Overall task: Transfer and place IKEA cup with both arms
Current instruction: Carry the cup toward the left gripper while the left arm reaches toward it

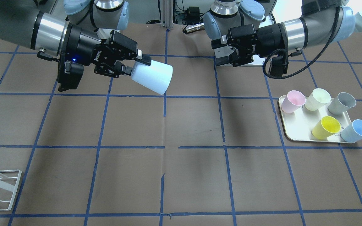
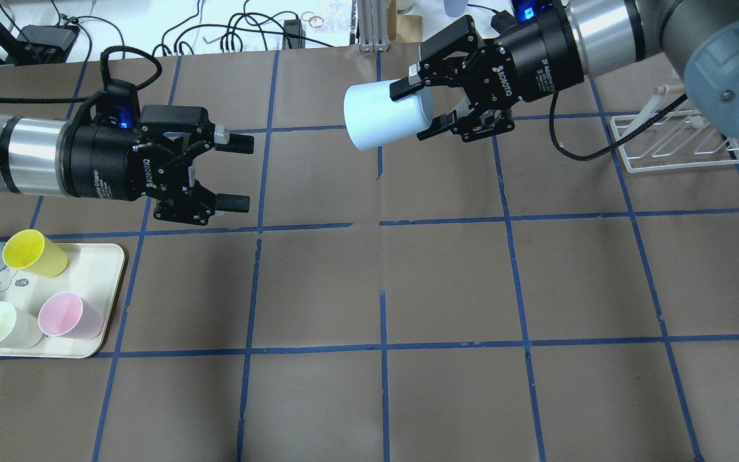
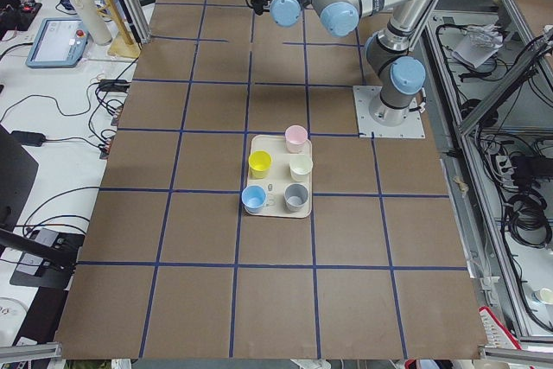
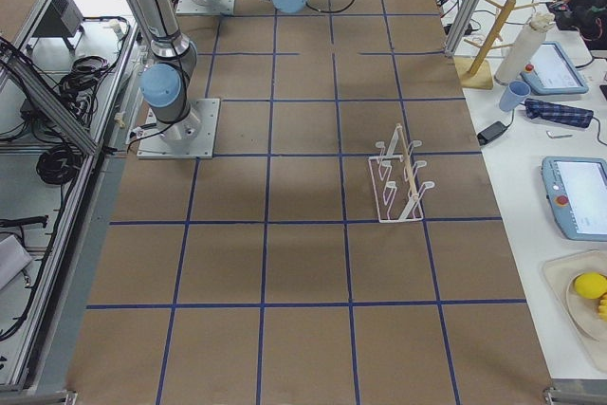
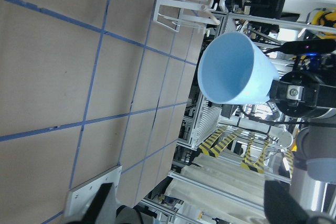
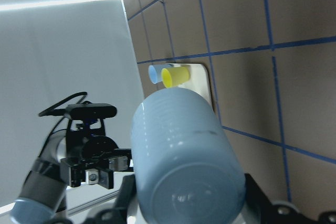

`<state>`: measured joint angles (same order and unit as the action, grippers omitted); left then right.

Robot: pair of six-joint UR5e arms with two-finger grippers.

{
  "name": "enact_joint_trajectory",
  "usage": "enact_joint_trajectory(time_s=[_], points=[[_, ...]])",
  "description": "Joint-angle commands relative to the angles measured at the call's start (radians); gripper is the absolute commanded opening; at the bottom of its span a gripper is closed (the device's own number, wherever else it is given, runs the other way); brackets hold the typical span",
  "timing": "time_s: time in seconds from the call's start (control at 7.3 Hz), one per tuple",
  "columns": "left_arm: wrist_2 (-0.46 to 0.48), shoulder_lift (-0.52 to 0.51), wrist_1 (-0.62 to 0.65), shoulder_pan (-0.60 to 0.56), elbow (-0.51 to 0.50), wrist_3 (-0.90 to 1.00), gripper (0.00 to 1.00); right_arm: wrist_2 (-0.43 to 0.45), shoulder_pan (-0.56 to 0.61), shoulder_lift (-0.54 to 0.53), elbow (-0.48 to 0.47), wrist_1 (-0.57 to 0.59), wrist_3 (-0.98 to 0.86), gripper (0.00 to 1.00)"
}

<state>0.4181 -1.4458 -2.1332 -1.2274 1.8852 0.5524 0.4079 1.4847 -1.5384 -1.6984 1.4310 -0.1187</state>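
Pale-blue plastic up in the air: the IKEA cup hangs on its side above the brown table, well clear of the surface. The right gripper has it pinched at the base end, one finger pressed on each side of the wall. The cup's mouth points across the gap at the left gripper, and from the left wrist camera you look straight into the brighter blue inside. That left gripper faces it with fingers spread wide and nothing between them, and there's open space between its fingertips and the cup's rim. Over on the robot's left side sits the cream tray. It carries a second blue cup, a yellow cup, a pink cup, a cream cup and a grey cup, all standing mouth up. White wire rack rests on the table on the right arm's side.
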Motion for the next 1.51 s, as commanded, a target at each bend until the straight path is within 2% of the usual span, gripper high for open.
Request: enact_joint_trajectory(time_s=[0.0,0.14,0.27,0.55,0.82,1.23,1.37], points=[[-0.110,-0.027,-0.007,0.000,0.055,0.034,1.00,-0.189,0.000,0.006,-0.093,-0.015,-0.006,0.00],[-0.145,-0.027,-0.010,-0.004,0.072,0.035,1.00,-0.261,0.000,0.006,-0.133,-0.017,-0.001,0.00],[-0.145,-0.050,-0.005,0.003,0.078,0.040,1.00,-0.276,0.002,0.004,-0.147,-0.017,-0.001,0.00],[-0.192,-0.084,0.002,-0.029,0.069,0.037,1.00,-0.277,0.035,0.006,-0.148,-0.017,-0.003,0.00],[-0.191,-0.093,0.048,-0.064,0.048,0.037,1.00,-0.278,0.057,0.004,-0.147,-0.015,-0.001,0.00],[-0.189,-0.091,0.052,-0.089,0.046,0.041,1.00,-0.294,0.098,-0.006,-0.145,-0.015,0.010,0.00],[-0.191,-0.088,0.052,-0.089,0.046,0.041,0.97,-0.300,0.100,-0.005,-0.147,-0.015,0.005,0.00]])
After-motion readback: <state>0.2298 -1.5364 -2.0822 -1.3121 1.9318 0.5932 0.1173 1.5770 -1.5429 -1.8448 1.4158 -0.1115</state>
